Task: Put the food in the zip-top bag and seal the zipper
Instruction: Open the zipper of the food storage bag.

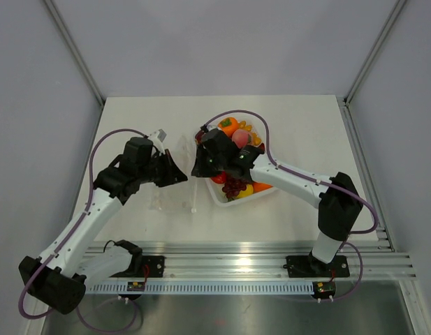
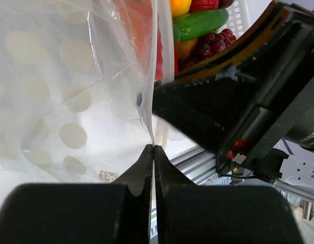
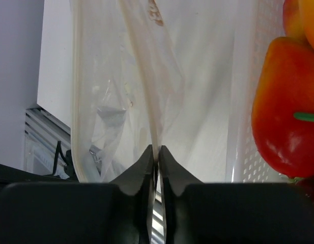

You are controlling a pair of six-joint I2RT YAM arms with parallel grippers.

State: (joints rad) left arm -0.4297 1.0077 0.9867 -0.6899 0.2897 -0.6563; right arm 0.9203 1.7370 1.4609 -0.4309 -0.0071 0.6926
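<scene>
The clear zip-top bag (image 1: 172, 197) lies on the table left of the tray, with its mouth edge lifted between the two grippers. My left gripper (image 1: 181, 172) (image 2: 153, 151) is shut on a thin edge of the bag (image 2: 70, 101). Facing it, my right gripper (image 1: 197, 167) (image 3: 157, 151) is pinched shut on the pale zipper strip (image 3: 146, 91) of the bag (image 3: 111, 76). The food (image 1: 232, 128) sits piled in the white tray: a red-orange pepper (image 3: 284, 112), a green piece (image 2: 200, 23) and purple grapes (image 2: 212, 41). No food shows inside the bag.
The white perforated tray (image 1: 218, 199) (image 3: 243, 101) stands just right of the bag, under my right wrist. My right arm's black body (image 2: 238, 101) fills the right side of the left wrist view. A metal rail (image 1: 257, 255) runs along the table's near edge.
</scene>
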